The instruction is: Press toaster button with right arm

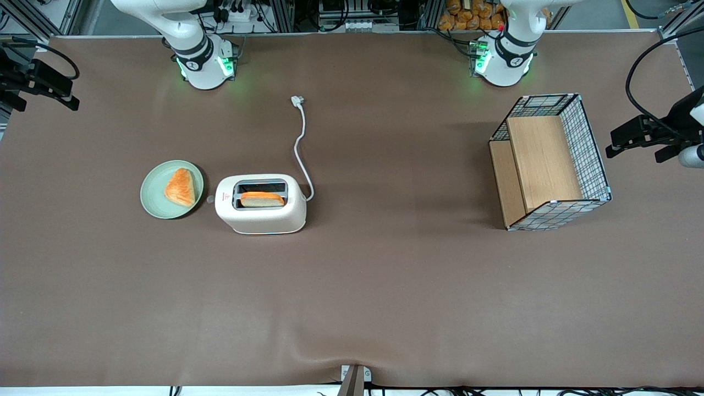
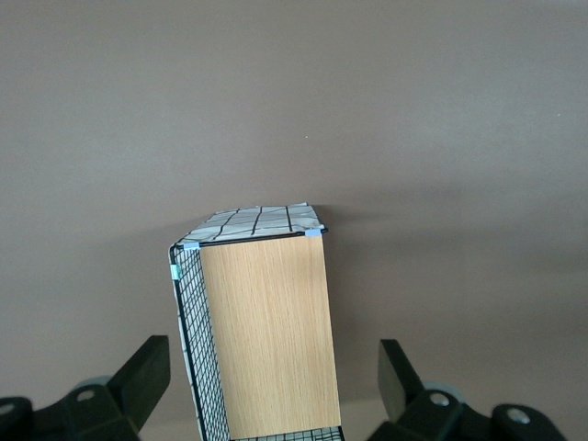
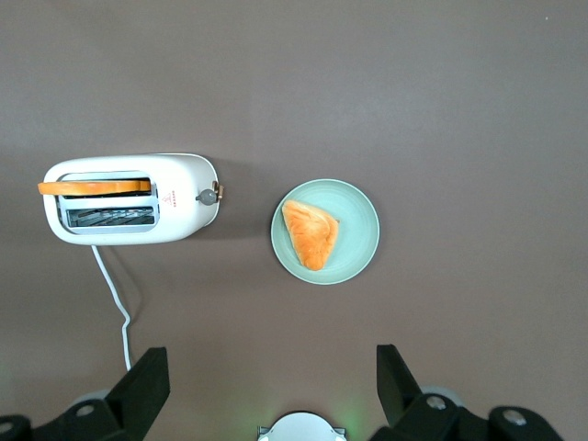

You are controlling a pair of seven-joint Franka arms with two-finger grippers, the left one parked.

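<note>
Pincer (image 3: 266, 386) is hanging wide open and empty high above the table (image 1: 385, 286); I'm lining up on the toaster button (image 3: 209, 195).

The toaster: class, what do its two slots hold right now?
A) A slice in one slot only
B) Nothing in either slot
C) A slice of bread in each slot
A: the toaster holds one bread slice; its other slot is bare, and the open gripper hangs high above the table.

White right arm (image 1: 190, 41), black joint bands, green base lights; black two-finger hand (image 3: 266, 386), spread.
</note>
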